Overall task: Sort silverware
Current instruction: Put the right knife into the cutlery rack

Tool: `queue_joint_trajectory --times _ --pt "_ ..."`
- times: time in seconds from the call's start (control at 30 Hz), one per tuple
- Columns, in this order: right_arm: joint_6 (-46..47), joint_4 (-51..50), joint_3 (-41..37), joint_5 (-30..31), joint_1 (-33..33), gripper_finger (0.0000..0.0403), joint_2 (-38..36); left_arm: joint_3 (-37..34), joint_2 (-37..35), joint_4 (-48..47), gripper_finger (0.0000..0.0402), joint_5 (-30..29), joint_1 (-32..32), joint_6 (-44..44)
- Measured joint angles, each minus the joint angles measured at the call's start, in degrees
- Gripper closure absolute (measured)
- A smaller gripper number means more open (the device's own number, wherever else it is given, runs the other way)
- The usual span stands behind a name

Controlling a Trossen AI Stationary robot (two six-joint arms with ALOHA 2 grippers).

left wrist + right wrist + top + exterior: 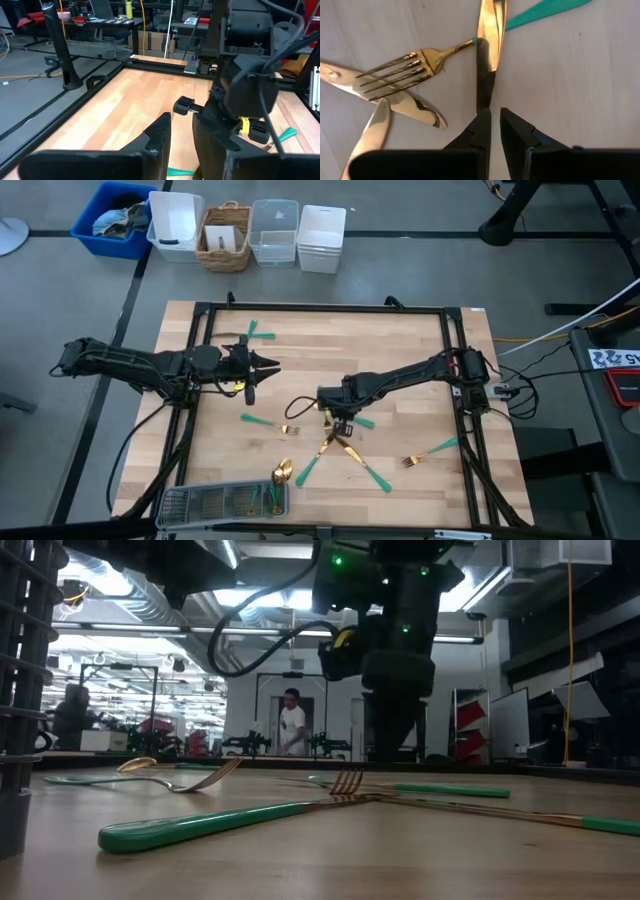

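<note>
Two arms share your table (420,360), and the right one is doing the work. The left gripper (268,364) hangs off to the far side of the working claw, well apart from it, fingers nearly together and holding nothing that I can see. Your right gripper (340,423) hovers low over the crossed pile of silverware (340,448), fingers narrowed to a slim gap with nothing yet between them. In front and to one side of the claw sits the grey mesh tray (190,502) at the table edge (a few pieces already lie in it). Just ahead of the right fingertips (479,131) lies a gold knife blade (489,35), its tip touching or nearly touching one finger; beside it a fork (407,70) overlaps other gold heads. Stray pieces rest near the claw, among them a fork (432,454) farther out.

You seem to be in the picking step. Next, I judge, you need to straddle one handle only, clear of its neighbours.
</note>
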Motion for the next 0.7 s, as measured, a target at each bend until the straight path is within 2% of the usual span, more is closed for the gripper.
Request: queue_joint_trajectory --times 0.13,0.43,0.7 --pt "-1.27 0.7 -0.02 -2.78 -1.05 0.0342 0.0 0.0 0.0 -0.02 0.0329 0.0 -0.02 0.0" --pt "-2.54 4.43 -0.02 -2.88 -1.01 0.0244 0.01 0.0 0.0 -0.07 0.0329 0.01 -0.01 0.0" --pt "-4.22 7.51 -0.04 -1.76 -0.94 0.0233 2.57 0.0 0.0 -1.72 0.0329 0.02 0.0 0.0"
